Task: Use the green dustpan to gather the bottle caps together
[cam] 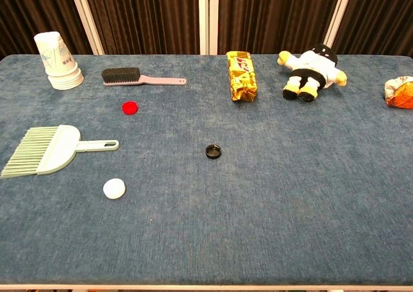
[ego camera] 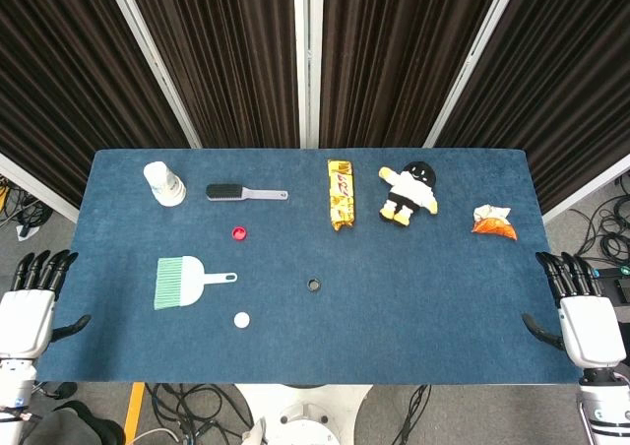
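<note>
The green dustpan [ego camera: 184, 280] [cam: 50, 150] lies flat on the blue table's left side, bristled edge to the left, handle pointing right. Three bottle caps lie apart: a red cap [ego camera: 239, 233] [cam: 131, 107] beyond the dustpan, a white cap [ego camera: 242, 319] [cam: 114, 188] near its handle toward the front, and a black cap [ego camera: 314, 286] [cam: 213, 151] near the table's middle. My left hand [ego camera: 30, 302] hangs off the table's left edge, fingers apart and holding nothing. My right hand [ego camera: 581, 312] hangs off the right edge, likewise empty. Neither hand shows in the chest view.
Along the far side stand a stack of paper cups [ego camera: 164, 183] [cam: 58, 62], a dark-bristled brush [ego camera: 245, 193] [cam: 142, 78], a golden snack packet [ego camera: 341, 194] [cam: 241, 75], a plush doll [ego camera: 409, 193] [cam: 311, 71] and an orange wrapper [ego camera: 493, 221] [cam: 400, 92].
</note>
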You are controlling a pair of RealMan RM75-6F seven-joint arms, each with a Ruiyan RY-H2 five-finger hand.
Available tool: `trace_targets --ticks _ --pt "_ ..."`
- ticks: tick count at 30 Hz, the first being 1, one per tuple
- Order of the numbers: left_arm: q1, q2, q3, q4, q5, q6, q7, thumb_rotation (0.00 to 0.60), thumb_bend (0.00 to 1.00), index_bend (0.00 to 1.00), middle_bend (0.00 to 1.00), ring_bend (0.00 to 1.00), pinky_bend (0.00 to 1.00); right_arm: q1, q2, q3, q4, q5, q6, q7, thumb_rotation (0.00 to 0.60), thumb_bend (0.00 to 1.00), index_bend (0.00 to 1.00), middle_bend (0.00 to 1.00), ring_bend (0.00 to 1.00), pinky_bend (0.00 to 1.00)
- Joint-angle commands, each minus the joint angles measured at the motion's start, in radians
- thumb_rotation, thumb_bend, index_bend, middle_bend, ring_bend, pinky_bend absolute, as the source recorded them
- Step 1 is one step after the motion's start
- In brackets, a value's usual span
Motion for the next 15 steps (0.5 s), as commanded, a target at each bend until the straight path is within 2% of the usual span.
trace_targets --ticks 1,8,11,15 --pt "-0.001 0.002 0.002 -0.002 0.001 -0.004 -0.001 0.600 0.03 0.10 0.10 0.06 0.03 0.001 -0.001 0.000 0.000 0.000 -0.001 0.000 0.600 0.12 0.02 0.11 0.00 0.04" --pt "-0.007 0.014 -0.004 -0.024 -0.001 -0.011 -0.016 0.600 0.02 0.10 0.10 0.06 0.03 0.003 -0.001 0.002 0.016 -0.008 0.006 0.022 0.600 0.12 0.02 0.11 0.00 0.04" --pt "-0.033 0.021 -0.035 -0.056 -0.031 -0.040 -0.035 0.600 0.02 0.11 0.10 0.06 0.04 0.009 0.004 0.009 0.022 -0.012 0.009 0.029 0.600 0.12 0.02 0.11 0.00 0.04" --pt "-0.106 0.011 -0.090 -0.060 -0.037 -0.095 -0.064 0.600 0.02 0.16 0.18 0.08 0.04 0.026 0.023 0.018 0.019 -0.020 -0.001 0.031 0.600 0.12 0.02 0.11 0.00 0.04"
